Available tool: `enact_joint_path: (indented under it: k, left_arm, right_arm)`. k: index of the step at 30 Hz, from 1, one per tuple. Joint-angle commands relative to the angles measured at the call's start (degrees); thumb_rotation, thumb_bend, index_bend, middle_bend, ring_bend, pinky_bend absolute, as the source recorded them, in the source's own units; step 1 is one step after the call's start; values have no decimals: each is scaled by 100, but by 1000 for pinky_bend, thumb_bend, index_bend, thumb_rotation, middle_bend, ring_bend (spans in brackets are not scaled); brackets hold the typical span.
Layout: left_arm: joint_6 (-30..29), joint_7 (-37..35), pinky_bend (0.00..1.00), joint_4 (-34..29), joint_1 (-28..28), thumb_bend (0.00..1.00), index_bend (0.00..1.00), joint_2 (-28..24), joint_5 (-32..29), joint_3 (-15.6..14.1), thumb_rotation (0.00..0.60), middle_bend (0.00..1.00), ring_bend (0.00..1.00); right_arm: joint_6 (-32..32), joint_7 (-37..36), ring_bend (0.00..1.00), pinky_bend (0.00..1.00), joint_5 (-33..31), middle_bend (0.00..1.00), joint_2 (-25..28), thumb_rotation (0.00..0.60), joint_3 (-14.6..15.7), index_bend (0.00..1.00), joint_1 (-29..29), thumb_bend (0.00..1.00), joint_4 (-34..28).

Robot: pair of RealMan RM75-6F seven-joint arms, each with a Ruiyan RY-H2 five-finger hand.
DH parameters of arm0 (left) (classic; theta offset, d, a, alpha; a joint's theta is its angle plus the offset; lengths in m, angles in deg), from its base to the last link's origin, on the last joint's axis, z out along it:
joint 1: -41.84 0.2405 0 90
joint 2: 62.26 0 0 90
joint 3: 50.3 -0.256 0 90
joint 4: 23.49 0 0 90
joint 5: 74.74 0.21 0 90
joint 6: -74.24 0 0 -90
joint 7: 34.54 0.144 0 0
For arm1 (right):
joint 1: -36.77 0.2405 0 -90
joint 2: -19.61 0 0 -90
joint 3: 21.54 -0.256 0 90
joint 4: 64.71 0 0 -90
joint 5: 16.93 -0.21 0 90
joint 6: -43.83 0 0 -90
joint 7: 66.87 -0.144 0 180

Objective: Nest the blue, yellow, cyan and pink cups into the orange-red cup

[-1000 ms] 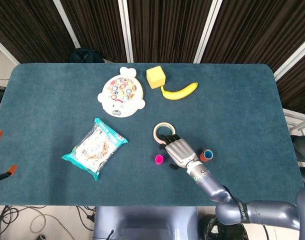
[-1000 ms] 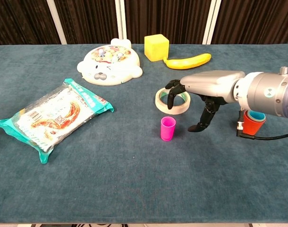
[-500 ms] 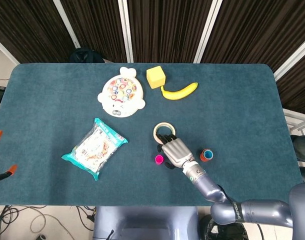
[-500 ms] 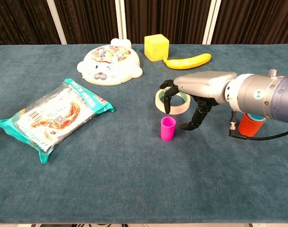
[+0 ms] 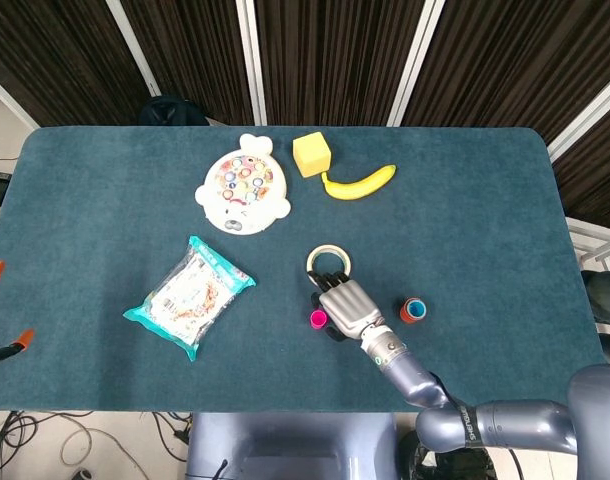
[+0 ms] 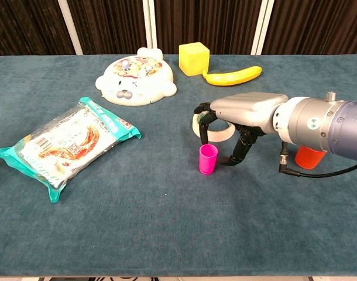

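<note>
My right hand (image 6: pixel 240 117) hovers over the pink cup (image 6: pixel 208 159), fingers spread and curled down around it, gripping nothing. The cup stands upright beside the tape roll (image 6: pixel 216 130); the orange-red cup (image 6: pixel 310 157) sits behind my wrist.

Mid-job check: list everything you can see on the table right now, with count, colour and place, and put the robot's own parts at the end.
Pink cup: one, pink, upright near the table's middle, just left of the right hand.
Orange-red cup: one, orange-red with a cyan rim showing inside, right of the hand.
Tape roll: one, cream, just beyond the hand.
Snack bag: one, teal-edged, clear front, left side.
Toy board: one, white, animal-faced, with coloured dots, far left of centre.
Block: one, yellow, far side.
Banana: one, yellow, right of the block.
Table: one, dark teal cloth.
Right hand: one, grey, fingers curled down beside the pink cup, holding nothing.
Left hand: one, orange fingertips in view at the table's far left edge.
</note>
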Motion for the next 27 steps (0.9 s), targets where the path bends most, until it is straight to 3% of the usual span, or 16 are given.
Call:
enact_joint_path:
  k: [1,23,27]
  left_arm:
    - [-5,-4,0,-3,1,127,63,-1,7,-1,600,19,0]
    - [-8,-38,0,5,5,127,63,-16,-24,18,600,19,0]
    - [-12,-45,0,9,6,127,63,-17,-28,23,600,19,0]
  right_arm:
    - [25,3,116,137,-16,27,-32,600,-11,418,12,396,24]
    - [81,101,122,139,-145,27,-165,600,-2,453,122,424,60]
    - [120,92,131,212,-161,27,-187,600,-17,485,124,454,60]
